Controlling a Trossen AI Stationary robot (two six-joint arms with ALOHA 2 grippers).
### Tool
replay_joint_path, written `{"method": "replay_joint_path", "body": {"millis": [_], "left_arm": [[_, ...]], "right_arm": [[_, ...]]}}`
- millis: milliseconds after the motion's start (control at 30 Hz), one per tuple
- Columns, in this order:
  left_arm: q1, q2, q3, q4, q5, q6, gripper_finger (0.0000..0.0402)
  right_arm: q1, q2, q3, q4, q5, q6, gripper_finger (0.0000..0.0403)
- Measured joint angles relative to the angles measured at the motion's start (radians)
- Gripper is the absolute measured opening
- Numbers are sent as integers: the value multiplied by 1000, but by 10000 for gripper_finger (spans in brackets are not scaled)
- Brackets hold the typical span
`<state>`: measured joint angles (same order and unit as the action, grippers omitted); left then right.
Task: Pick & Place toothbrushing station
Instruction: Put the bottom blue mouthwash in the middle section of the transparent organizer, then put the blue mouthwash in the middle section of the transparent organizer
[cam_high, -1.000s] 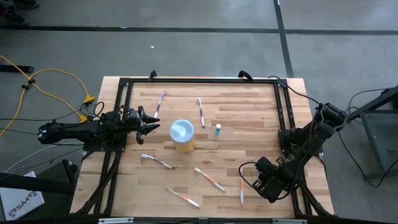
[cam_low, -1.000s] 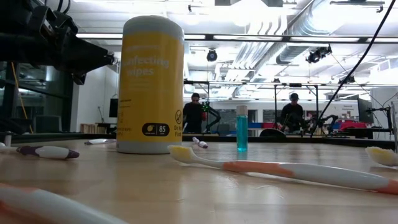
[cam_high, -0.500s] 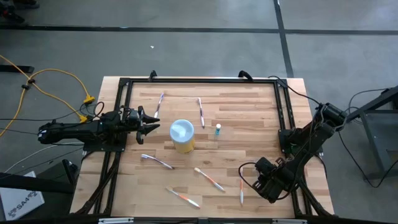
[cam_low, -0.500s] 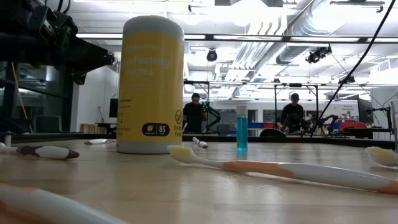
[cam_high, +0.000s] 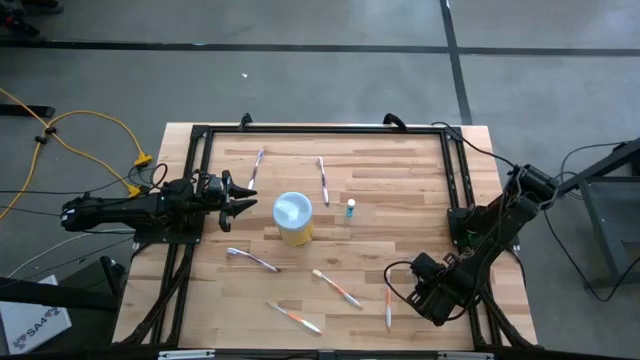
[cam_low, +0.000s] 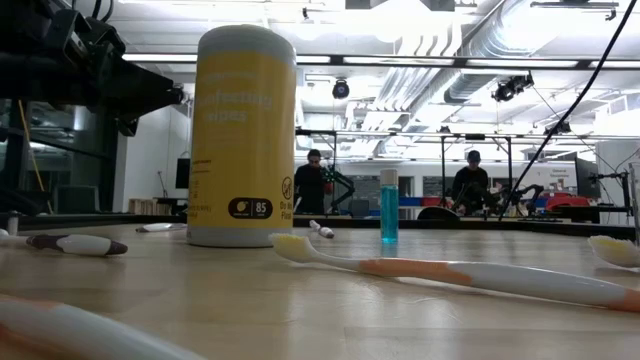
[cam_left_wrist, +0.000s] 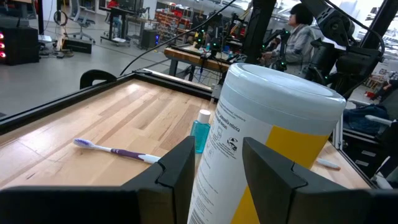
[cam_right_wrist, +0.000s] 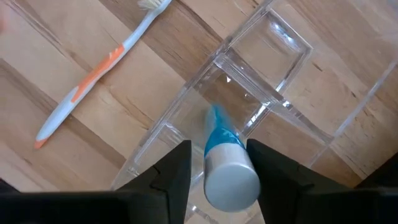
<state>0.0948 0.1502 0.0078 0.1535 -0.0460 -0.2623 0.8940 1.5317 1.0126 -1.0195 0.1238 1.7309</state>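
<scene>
In the right wrist view a clear plastic holder (cam_right_wrist: 264, 68) stands on the wood. A small teal bottle (cam_right_wrist: 219, 134) with a grey cap stands tilted in one of its compartments. My right gripper (cam_right_wrist: 219, 171) points down over it, open, one finger on each side of the cap. An orange-handled toothbrush (cam_right_wrist: 93, 74) lies flat beside the holder. In the high view my right gripper (cam_high: 430, 290) is near the table's near right corner and hides the holder. My left gripper (cam_high: 247, 195) waits open at the left, level, short of a yellow wipes canister (cam_high: 292, 218). My right gripper comes from above with its fingers on either side of the bottle's grey cap (cam_right_wrist: 231, 182). A gap shows between the cap and one finger (cam_right_wrist: 177, 171). Whether the other finger touches the cap I cannot tell. The bottle's lower end rests inside the holder.
Several toothbrushes lie scattered on the table: a purple one (cam_high: 259, 160), one at the far middle (cam_high: 323, 180), a grey one (cam_high: 250, 260), orange ones (cam_high: 337, 288) (cam_high: 295, 317) (cam_high: 388, 308). A second teal bottle (cam_high: 350, 208) stands upright right of the canister. A black frame (cam_high: 320, 128) edges the table.
</scene>
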Motion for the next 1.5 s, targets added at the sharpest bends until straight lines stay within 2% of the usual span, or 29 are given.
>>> {"method": "replay_joint_path", "body": {"millis": [367, 533, 700, 1033, 1333, 1500], "left_arm": [[0, 0, 0, 0, 2, 0, 130], [0, 0, 0, 0, 2, 0, 130], [0, 0, 0, 0, 2, 0, 130], [0, 0, 0, 2, -2, 0, 130], [0, 0, 0, 3, -2, 0, 130], [0, 0, 0, 3, -1, 0, 130]], "right_arm": [[0, -40, 0, -5, -2, -2, 146], [0, -40, 0, -38, -47, -8, 146], [0, -50, 0, -49, -50, -9, 146], [-33, -127, 0, -50, -48, -16, 146], [-125, -227, 0, -50, -56, -136, 146], [-242, -257, 0, -30, -3, -306, 146]]}}
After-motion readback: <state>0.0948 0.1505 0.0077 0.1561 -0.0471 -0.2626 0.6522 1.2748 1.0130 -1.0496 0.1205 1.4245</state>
